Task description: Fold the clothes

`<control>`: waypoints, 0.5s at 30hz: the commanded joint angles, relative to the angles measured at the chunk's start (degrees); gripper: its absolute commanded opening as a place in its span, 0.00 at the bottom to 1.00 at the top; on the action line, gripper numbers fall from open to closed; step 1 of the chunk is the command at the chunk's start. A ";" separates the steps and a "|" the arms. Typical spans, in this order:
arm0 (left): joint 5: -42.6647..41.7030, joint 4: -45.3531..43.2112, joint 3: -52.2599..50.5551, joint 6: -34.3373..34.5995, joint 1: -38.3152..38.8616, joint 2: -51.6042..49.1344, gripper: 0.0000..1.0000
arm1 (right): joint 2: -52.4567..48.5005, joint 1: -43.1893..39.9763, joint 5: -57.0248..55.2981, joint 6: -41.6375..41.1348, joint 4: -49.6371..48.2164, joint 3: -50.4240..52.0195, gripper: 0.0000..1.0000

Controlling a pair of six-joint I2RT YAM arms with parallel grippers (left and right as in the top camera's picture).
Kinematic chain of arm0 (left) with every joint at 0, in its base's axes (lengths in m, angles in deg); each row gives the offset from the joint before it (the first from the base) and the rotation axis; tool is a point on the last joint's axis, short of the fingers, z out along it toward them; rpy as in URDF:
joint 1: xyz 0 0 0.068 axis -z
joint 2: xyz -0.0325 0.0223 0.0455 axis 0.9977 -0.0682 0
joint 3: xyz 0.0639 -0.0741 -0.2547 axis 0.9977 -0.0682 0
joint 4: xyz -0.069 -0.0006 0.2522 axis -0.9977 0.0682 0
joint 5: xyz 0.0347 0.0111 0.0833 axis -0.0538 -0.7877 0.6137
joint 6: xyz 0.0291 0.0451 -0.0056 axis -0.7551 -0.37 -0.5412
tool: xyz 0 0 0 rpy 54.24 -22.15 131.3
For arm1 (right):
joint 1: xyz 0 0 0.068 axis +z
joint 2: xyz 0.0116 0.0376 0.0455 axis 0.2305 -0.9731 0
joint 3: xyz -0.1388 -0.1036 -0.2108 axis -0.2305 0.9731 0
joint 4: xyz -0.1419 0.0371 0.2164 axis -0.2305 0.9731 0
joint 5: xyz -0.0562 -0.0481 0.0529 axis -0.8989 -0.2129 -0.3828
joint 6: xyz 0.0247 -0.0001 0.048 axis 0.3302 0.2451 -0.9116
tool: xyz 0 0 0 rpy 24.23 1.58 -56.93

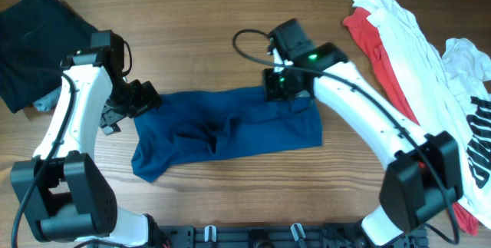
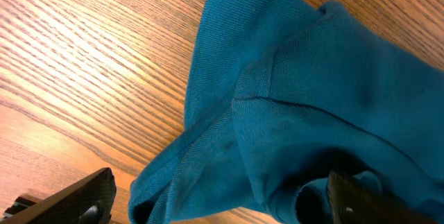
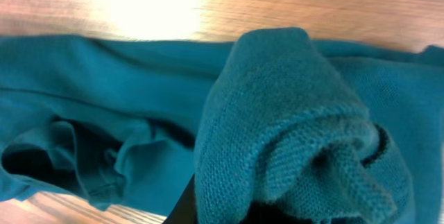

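Observation:
The deep-blue polo shirt [image 1: 230,129] lies in a long, rumpled band across the middle of the wooden table. My left gripper [image 1: 142,98] is at the shirt's upper left corner. In the left wrist view its fingers [image 2: 222,200] stand wide apart, with a fold of blue cloth [image 2: 312,99] between them. My right gripper [image 1: 288,90] is at the shirt's upper right edge. In the right wrist view it [image 3: 277,210] holds a bunched lump of blue cloth [image 3: 291,113] close to the camera, above the flat part of the shirt [image 3: 104,92].
A dark garment [image 1: 34,37] lies at the far left corner. A red T-shirt [image 1: 372,44] and white T-shirts [image 1: 430,56] are piled along the right side, one with black print [image 1: 476,140]. Bare wood [image 1: 192,41] lies behind the shirt.

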 commanded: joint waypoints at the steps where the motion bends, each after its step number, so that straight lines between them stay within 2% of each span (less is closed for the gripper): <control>1: -0.74 0.07 0.39 -0.46 -0.11 1.38 0.97 | -2.58 1.97 0.50 -3.89 -0.81 -1.38 0.04; 4: -0.74 0.24 0.39 -0.46 -0.11 1.38 0.97 | -3.30 2.89 1.01 -3.76 -0.87 -1.38 0.06; 6: -0.74 0.24 0.39 -0.46 -0.11 1.38 0.97 | -3.39 3.28 3.74 -1.46 -0.87 -1.38 0.10; 7: -0.72 0.22 0.39 -0.46 -0.11 1.38 0.97 | -3.41 3.69 8.61 3.58 -0.79 -1.38 0.20; 10: -0.72 0.22 0.39 -0.46 -0.11 1.38 0.97 | -3.41 3.85 9.53 5.14 0.20 -1.38 0.33; 15: -0.72 0.24 0.39 -0.46 -0.11 1.38 0.97 | -3.19 3.78 9.22 6.12 0.09 -1.53 0.38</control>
